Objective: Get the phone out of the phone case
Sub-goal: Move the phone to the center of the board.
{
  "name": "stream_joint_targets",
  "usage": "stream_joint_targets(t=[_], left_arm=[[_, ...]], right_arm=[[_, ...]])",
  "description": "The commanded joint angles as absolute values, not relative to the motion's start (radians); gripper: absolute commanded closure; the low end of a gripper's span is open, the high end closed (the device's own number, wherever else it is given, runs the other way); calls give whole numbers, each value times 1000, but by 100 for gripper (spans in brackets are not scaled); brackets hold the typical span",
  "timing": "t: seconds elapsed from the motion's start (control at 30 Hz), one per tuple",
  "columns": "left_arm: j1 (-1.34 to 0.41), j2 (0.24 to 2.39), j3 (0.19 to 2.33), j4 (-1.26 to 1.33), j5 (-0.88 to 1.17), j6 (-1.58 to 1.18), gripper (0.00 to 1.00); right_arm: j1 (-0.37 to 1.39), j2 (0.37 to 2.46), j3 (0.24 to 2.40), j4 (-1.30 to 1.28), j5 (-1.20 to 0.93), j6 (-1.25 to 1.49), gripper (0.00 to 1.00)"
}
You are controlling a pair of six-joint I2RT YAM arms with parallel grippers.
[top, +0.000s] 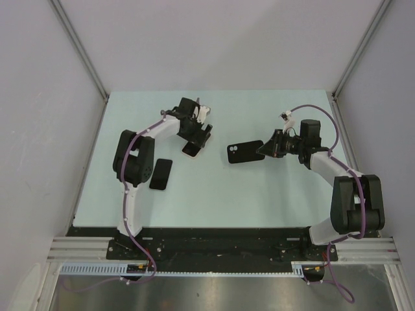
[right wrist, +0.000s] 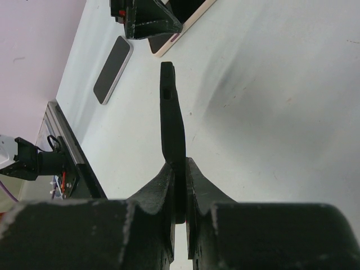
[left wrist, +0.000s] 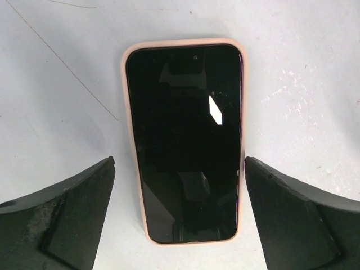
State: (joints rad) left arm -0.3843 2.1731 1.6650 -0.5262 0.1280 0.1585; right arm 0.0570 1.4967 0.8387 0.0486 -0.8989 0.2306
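A phone [left wrist: 184, 140] with a black screen and a pale pink rim [top: 190, 149] lies face up on the table, also seen under the left arm's wrist. My left gripper [left wrist: 180, 163] hangs over its near end, open, one finger on each side and neither touching it. A thin black phone case [top: 241, 153] with camera cut-outs sticks out leftward from my right gripper [top: 267, 148]. In the right wrist view the case [right wrist: 170, 112] shows edge-on, and that gripper [right wrist: 179, 166] is shut on its near end.
A second dark-screened phone [top: 161, 173] with a light rim lies flat beside the left arm, also in the right wrist view [right wrist: 112, 70]. The pale green table [top: 214, 201] ends at a black rail along the near edge. Grey walls stand on three sides.
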Motion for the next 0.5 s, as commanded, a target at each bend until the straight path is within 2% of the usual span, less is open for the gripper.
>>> stream_joint_targets(t=[0.0,0.27,0.47], left_arm=[[-377,2091,1672,-512,172,164,0],[-388,1867,1629,-511,362,227,0],[-494,1723,1503,-502,431,405,0]], right_arm=[[60,1466,859,58,-917,213,100],[69,1474,859,58,-920,212,100],[80,1480,859,54,-931,204,100]])
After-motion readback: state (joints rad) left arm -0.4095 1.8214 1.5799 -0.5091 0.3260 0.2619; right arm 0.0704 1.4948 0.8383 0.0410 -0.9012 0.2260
